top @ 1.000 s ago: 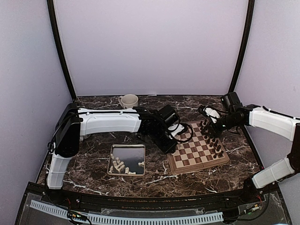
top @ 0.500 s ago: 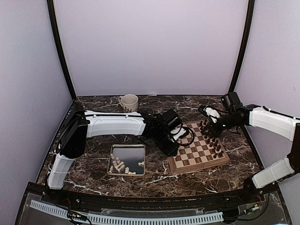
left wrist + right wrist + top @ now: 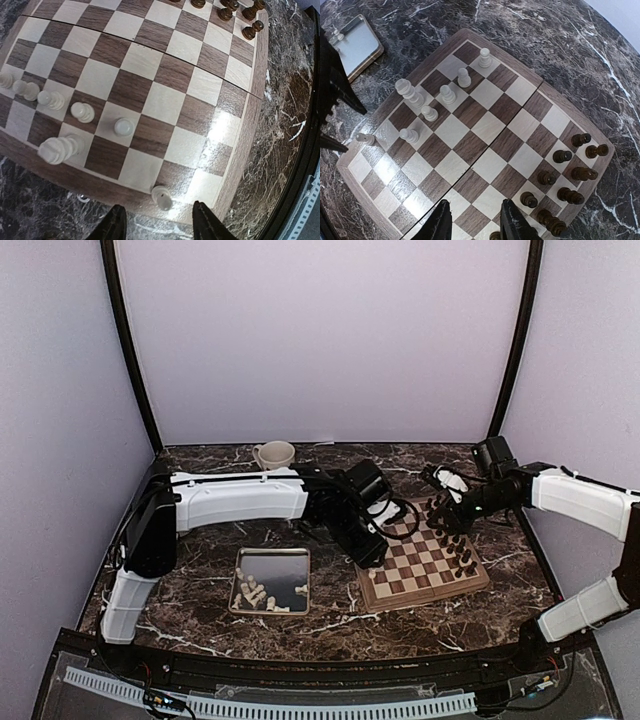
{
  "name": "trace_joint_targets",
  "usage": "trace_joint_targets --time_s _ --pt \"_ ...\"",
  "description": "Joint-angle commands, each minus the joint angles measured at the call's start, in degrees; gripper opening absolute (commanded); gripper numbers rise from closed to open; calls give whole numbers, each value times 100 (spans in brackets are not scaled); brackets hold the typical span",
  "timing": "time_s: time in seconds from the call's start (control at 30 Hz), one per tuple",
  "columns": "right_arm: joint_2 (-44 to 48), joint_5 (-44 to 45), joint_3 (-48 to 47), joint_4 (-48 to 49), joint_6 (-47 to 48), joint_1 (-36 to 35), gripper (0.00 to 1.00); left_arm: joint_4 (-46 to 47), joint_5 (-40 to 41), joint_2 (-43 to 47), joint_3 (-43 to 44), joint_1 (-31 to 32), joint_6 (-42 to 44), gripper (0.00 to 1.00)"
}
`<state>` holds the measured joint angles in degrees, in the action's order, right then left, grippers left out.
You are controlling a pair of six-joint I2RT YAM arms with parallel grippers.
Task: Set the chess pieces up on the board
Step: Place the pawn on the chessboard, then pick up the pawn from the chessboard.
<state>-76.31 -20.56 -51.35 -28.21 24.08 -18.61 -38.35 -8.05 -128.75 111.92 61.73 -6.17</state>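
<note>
Gripper state: left gripper (image 3: 160, 227) sits at the bottom edge of its wrist view, jaws parted to a middling width with nothing between them.
Nearest piece: pawn (image 3: 161, 196) stands just above that gap, clear of both fingertips, at the rim of the board (image 3: 150, 102).
White pieces (image 3: 80, 111): a short row on squares at the left of the same view, well apart from the gripper, with one taller piece at the lower left.
Dark pieces (image 3: 250, 31): clustered at the upper right corner, on the far side of the board.
Right gripper (image 3: 477, 222): bottom centre of its wrist view, jaws a little apart and holding nothing, hovering over the board; dark pieces lie to its lower right, white pieces to the upper left.
Tray (image 3: 275, 568): in the top view, on the table left of the board; more white pieces lie along its lower part.
Cup (image 3: 274, 455): straight behind the tray, near the back wall.
</note>
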Motion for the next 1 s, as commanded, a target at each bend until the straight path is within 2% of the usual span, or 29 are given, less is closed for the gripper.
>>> trace_joint_targets --time_s 0.0,0.1,0.2,0.4,0.67,0.97 --pt "127 -662 -216 -278 399 -20 37 -448 719 951 24 -30 396 49" --pt "124 -714 -389 -560 707 -282 38 -292 1268 1348 -381 -205 620 55" --pt "-24 -493 -581 -868 971 -754 39 16 1578 1721 -851 -562 687 57" --pt "-577 9 -856 -1071 1086 -1687 39 1139 1567 2636 -2005 -1546 519 58" --pt "-1750 631 -1641 -1353 1057 -2501 38 2315 1552 3770 -3378 -2277 388 61" --pt "-2407 997 -2036 -1498 1028 -2844 38 2217 1262 3832 -3374 -2288 275 62"
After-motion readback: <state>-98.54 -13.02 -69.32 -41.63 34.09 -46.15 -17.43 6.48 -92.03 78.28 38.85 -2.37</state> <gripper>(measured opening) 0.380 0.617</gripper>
